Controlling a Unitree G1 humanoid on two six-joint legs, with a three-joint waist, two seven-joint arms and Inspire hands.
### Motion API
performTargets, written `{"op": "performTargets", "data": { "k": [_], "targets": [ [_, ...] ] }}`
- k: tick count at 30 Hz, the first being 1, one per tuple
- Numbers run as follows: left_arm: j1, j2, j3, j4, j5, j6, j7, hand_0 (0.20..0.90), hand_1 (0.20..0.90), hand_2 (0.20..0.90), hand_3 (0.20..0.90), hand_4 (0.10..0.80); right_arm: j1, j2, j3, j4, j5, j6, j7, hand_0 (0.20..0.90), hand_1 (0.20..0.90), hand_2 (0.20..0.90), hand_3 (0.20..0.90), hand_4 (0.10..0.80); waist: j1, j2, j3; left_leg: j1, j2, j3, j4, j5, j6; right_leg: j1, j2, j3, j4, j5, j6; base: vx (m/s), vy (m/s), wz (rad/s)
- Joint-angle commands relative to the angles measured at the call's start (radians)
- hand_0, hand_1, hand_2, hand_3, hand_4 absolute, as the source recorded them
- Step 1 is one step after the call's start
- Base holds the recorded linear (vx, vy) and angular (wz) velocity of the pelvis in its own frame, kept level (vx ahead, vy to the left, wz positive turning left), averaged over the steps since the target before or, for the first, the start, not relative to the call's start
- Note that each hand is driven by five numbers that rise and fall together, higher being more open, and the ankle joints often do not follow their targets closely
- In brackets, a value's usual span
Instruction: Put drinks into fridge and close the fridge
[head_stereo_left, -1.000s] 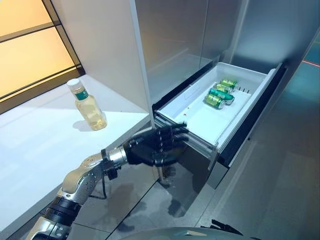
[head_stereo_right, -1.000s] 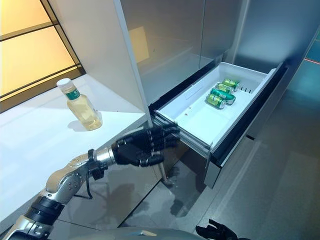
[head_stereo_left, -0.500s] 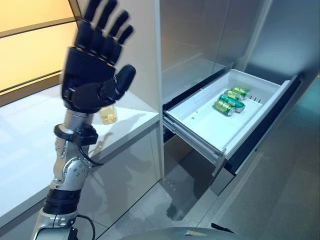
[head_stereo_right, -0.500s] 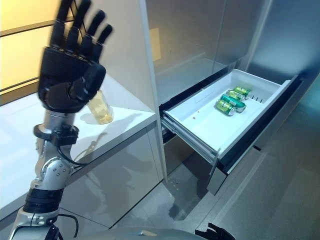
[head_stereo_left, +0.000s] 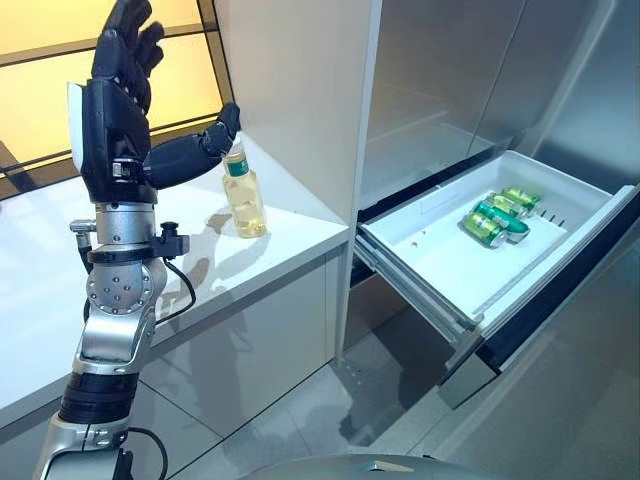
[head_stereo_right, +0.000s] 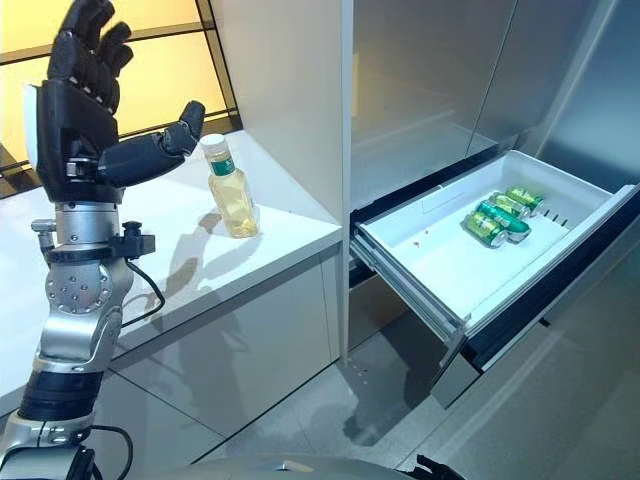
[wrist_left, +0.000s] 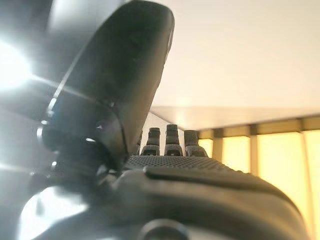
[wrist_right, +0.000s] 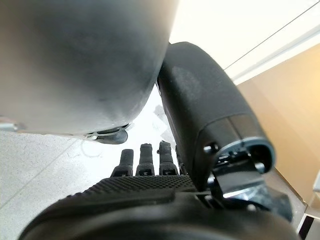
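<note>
A clear bottle of pale yellow drink (head_stereo_left: 243, 195) with a white cap stands upright on the white counter (head_stereo_left: 40, 290), near the cabinet wall. My left hand (head_stereo_left: 115, 125) is raised upright to the left of the bottle, open and empty, its thumb reaching towards the bottle's cap without holding it. Its straight fingers also show in the left wrist view (wrist_left: 167, 142). The fridge drawer (head_stereo_left: 440, 265) stands pulled open at the right, with green cans (head_stereo_left: 495, 215) lying at its far end. My right hand (wrist_right: 145, 190) shows in its wrist view with straight fingers, empty.
A tall white cabinet panel (head_stereo_left: 300, 90) stands between the counter and the steel fridge doors (head_stereo_left: 450, 70). Lit yellow panels (head_stereo_left: 40, 100) run behind the counter. Grey tiled floor (head_stereo_left: 560, 400) lies in front of the open drawer.
My left hand has risen from in front of the drawer to beside the bottle, turning so its thumb points at the cap. The camera has shifted, moving the whole scene right.
</note>
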Motion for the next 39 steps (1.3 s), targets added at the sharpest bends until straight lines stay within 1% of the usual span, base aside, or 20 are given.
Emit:
{"op": "performTargets", "data": {
  "k": [1, 9, 11, 12, 16, 22, 26, 32, 39],
  "targets": [
    [-0.082, 0.033, 0.028, -0.019, -0.072, -0.016, -0.002, 0.900, 0.900, 0.900, 0.900, 0.800, -0.069, 0.039, 0.026, 0.027, 0.004, -0.016, 0.025, 0.900, 0.900, 0.900, 0.900, 0.800, 0.018, -0.002, -0.007, 0.046, 0.004, 0.056, 0.007, -0.100, -0.008, -0.003, -0.010, 0.049, 0.014, -0.001, 0.018, 0.010, 0.015, 0.06],
    [-0.078, 0.010, -0.003, 0.043, -0.196, 0.061, -0.083, 0.900, 0.900, 0.900, 0.900, 0.800, -0.077, 0.013, 0.011, 0.030, -0.022, 0.002, 0.036, 0.900, 0.900, 0.900, 0.900, 0.800, 0.005, 0.003, -0.004, 0.058, 0.005, 0.068, 0.007, -0.103, -0.005, 0.002, -0.010, 0.063, 0.014, 0.001, 0.020, 0.003, 0.006, 0.01],
    [-0.078, 0.004, -0.006, 0.050, -0.206, 0.077, -0.096, 0.900, 0.900, 0.900, 0.900, 0.800, -0.079, 0.009, 0.008, 0.031, -0.027, 0.005, 0.038, 0.900, 0.900, 0.900, 0.900, 0.800, 0.004, 0.004, -0.004, 0.060, 0.006, 0.073, 0.007, -0.104, -0.005, 0.003, -0.010, 0.066, 0.014, 0.001, 0.021, 0.000, 0.000, 0.00],
    [-0.073, -0.006, -0.010, 0.065, -0.213, 0.099, -0.119, 0.900, 0.900, 0.900, 0.900, 0.800, -0.079, 0.004, 0.002, 0.032, -0.035, 0.009, 0.042, 0.900, 0.900, 0.900, 0.900, 0.800, -0.001, 0.005, -0.004, 0.064, 0.007, 0.079, 0.007, -0.105, -0.005, 0.005, -0.009, 0.070, 0.014, 0.002, 0.021, 0.024, 0.033, -0.02],
    [-0.068, -0.002, -0.020, 0.123, -0.203, 0.128, -0.123, 0.900, 0.900, 0.900, 0.900, 0.800, -0.078, -0.007, -0.006, 0.033, -0.052, 0.014, 0.049, 0.900, 0.900, 0.900, 0.900, 0.800, -0.010, 0.009, -0.006, 0.069, 0.006, 0.089, 0.007, -0.108, -0.002, 0.007, -0.010, 0.080, 0.013, 0.003, 0.024, 0.018, 0.033, -0.06],
    [-0.074, 0.001, -0.033, 0.202, -0.178, 0.143, -0.122, 0.900, 0.900, 0.900, 0.900, 0.800, -0.080, -0.015, -0.012, 0.032, -0.061, 0.023, 0.055, 0.900, 0.900, 0.900, 0.900, 0.800, -0.022, 0.011, -0.008, 0.076, 0.006, 0.104, 0.007, -0.112, 0.001, 0.010, -0.010, 0.092, 0.014, 0.004, 0.026, 0.019, 0.028, -0.07],
    [-0.086, 0.005, -0.044, 0.271, -0.125, 0.142, -0.079, 0.900, 0.900, 0.900, 0.900, 0.800, -0.080, -0.018, -0.015, 0.033, -0.066, 0.026, 0.056, 0.900, 0.900, 0.900, 0.900, 0.800, -0.033, 0.014, -0.010, 0.083, 0.004, 0.115, 0.007, -0.113, 0.005, 0.012, -0.011, 0.104, 0.016, 0.006, 0.029, 0.032, 0.033, -0.07],
    [-0.098, 0.002, -0.051, 0.331, -0.124, 0.128, -0.061, 0.900, 0.900, 0.900, 0.900, 0.800, -0.075, -0.023, -0.021, 0.041, -0.073, 0.023, 0.059, 0.900, 0.900, 0.900, 0.900, 0.800, -0.046, 0.016, -0.009, 0.093, 0.004, 0.130, 0.007, -0.118, 0.009, 0.014, -0.014, 0.115, 0.021, 0.005, 0.031, 0.037, 0.023, -0.05],
    [-0.114, -0.008, -0.055, 0.350, -0.156, 0.124, -0.057, 0.900, 0.900, 0.900, 0.900, 0.800, -0.068, -0.024, -0.024, 0.037, -0.079, 0.027, 0.060, 0.900, 0.900, 0.900, 0.900, 0.800, -0.060, 0.015, -0.008, 0.099, 0.002, 0.143, 0.007, -0.122, 0.014, 0.012, -0.014, 0.127, 0.027, 0.005, 0.033, 0.033, 0.013, -0.11]
  ]
}}
